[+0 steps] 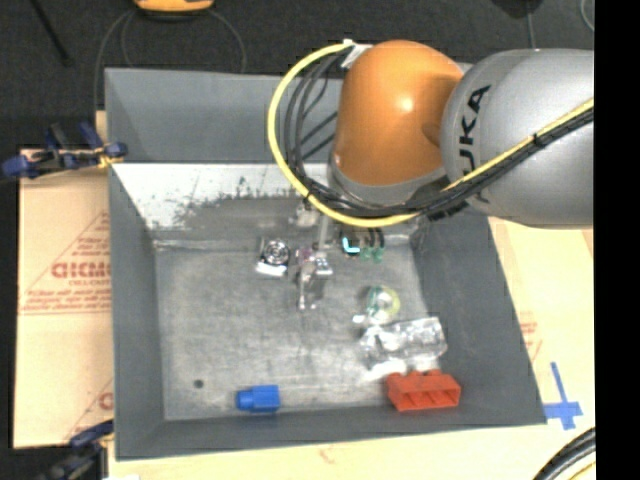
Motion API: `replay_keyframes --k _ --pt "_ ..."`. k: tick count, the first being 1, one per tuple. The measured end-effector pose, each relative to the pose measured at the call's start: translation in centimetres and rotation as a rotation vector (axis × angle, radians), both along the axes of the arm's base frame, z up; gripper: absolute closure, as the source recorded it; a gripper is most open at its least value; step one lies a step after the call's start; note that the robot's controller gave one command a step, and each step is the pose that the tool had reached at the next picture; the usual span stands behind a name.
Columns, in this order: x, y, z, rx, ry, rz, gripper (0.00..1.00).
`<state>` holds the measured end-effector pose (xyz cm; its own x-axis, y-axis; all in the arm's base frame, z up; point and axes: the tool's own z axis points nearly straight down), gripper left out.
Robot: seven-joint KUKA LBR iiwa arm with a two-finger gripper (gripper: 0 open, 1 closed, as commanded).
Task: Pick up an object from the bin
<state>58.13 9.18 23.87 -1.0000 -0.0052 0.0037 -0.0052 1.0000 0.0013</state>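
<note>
Camera view had the claw [312,280] down low over the middle of the bin [140,298], and whether it was spread or pressed together, couldn't tell. A small silvery crumpled thing [272,258] sat just left of it. A green-yellow piece [380,303] lay to its right, with a red block [423,390] and a blue block [258,399] along the near wall.

Gripper [310,286] hangs low, pointing down; orange wrist cover [395,113] just above it and to its right; yellow cable [273,128] looped round the cover; grey arm [525,138] runs off to its right.
</note>
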Motion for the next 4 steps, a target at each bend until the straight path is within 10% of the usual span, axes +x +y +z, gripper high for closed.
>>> replay_keyframes --k 1,2,3,4 --pt "-5.9 1.9 -9.8 0.0 0.005 -0.028 0.0" --pt "-10.4 1.9 -14.6 0.0 -0.024 0.364 0.0" --pt "-9.8 6.3 -16.0 -0.002 -0.039 0.432 0.0" --pt "-10.2 6.3 -16.1 0.002 -0.029 0.424 1.0"
